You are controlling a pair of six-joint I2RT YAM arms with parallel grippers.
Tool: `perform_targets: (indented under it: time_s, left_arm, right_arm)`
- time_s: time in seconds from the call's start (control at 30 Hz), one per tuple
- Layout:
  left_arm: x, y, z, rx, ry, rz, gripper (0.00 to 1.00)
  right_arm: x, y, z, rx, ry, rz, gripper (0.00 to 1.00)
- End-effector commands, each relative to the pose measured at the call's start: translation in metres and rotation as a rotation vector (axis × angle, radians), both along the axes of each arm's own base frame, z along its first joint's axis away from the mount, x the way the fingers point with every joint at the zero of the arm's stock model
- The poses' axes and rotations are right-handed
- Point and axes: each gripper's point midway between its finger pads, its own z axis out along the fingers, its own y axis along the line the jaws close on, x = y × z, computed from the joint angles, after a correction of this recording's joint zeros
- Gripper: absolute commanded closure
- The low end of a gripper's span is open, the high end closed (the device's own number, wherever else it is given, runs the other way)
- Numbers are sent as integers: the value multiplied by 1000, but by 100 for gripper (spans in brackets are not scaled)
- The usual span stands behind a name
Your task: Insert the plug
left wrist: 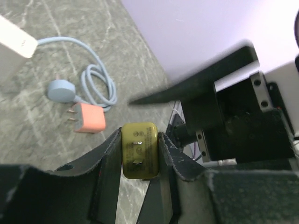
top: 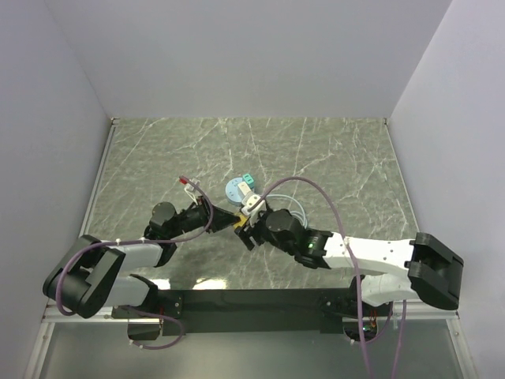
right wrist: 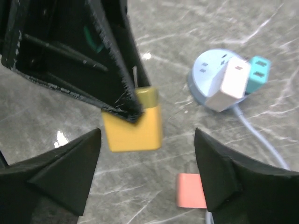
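Observation:
A yellow plug [left wrist: 139, 150] with two metal prongs is clamped between my left gripper's [left wrist: 139, 140] black fingers, above the table. In the top view this left gripper [top: 226, 219] meets my right gripper [top: 247, 230] at the table's middle. The right gripper [right wrist: 147, 170] is open and empty, its fingers spread wide just short of the yellow plug [right wrist: 133, 127]. A round light-blue socket [right wrist: 205, 77] lies beyond it, with a white plug [right wrist: 232, 80] and a teal plug [right wrist: 259, 73] on it. The socket shows in the top view [top: 234, 189] too.
A pink plug [right wrist: 190, 191] lies on the marble table by the right finger, and in the left wrist view [left wrist: 88, 118] beside a coiled light-blue cable [left wrist: 100, 88]. Grey walls stand close on three sides [top: 237, 55].

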Motion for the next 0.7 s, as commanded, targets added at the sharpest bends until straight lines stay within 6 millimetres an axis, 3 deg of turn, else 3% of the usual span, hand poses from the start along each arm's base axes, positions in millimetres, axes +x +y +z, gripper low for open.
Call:
perform_targets:
  time_s: [0.0,0.13,0.17,0.3,0.53,0.67]
  left_arm:
    - [-4,-4,28,-66,-115,-46,100]
    - [14,8,47,-92,-184,29,100]
    - [16,10,53,-106,-195,44,100]
    - [17,17,89,-187,-323,73,100]
    - [5,22,148,-336,-502,81,100]
    - [-4,22,173,-414,-566,69,100]
  right_arm:
    - [10,-7,38,115,-55,-66,10]
    - [4,-20,59,213,-51,-48,7]
    - [1,-26,73,274,-48,-47,7]
    - [3,-44,93,428,-6,-36,6]
    - [-20,-33,145,677,50,193,9]
    - [-23,-27,155,763,119,263,14]
